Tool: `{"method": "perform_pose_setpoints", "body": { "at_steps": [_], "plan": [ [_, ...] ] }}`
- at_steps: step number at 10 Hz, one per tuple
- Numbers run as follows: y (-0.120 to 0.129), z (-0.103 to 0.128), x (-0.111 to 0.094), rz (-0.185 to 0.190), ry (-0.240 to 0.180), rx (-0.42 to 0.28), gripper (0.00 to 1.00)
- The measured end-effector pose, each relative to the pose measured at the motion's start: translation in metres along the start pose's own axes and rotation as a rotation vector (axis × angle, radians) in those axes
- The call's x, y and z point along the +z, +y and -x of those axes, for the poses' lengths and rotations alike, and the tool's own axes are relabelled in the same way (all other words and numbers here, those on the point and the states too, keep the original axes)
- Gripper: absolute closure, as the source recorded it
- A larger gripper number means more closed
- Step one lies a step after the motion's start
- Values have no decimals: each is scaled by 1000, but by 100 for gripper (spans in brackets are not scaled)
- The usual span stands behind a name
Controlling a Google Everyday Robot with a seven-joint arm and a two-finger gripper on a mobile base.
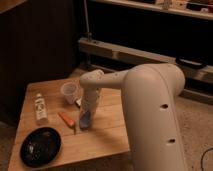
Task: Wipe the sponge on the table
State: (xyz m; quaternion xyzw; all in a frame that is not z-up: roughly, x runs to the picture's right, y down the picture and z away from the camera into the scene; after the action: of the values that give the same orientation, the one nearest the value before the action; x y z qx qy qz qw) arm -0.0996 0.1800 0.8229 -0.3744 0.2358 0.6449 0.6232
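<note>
The blue sponge (pixel 85 121) rests on the light wooden table (pixel 105 135), near the middle of the top. My gripper (pixel 87 115) points straight down onto the sponge from above and is shut on it, pressing it against the wood. The big white arm reaches in from the right and hides the table's right side.
An orange tool (pixel 66 119) lies just left of the sponge. A clear plastic cup (pixel 69 92) stands behind it, with a black-and-white block (pixel 78 102) partly hidden by the arm. A small bottle (pixel 40 108) lies at the left and a black plate (pixel 41 145) sits at the front left.
</note>
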Motion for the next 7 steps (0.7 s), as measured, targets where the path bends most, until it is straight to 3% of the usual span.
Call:
{"method": "perform_pose_setpoints", "body": {
  "at_steps": [4, 7],
  "plan": [
    [-30, -42, 17, 12, 24, 59, 100],
    [-69, -60, 9, 28, 1, 158, 100]
  ]
}}
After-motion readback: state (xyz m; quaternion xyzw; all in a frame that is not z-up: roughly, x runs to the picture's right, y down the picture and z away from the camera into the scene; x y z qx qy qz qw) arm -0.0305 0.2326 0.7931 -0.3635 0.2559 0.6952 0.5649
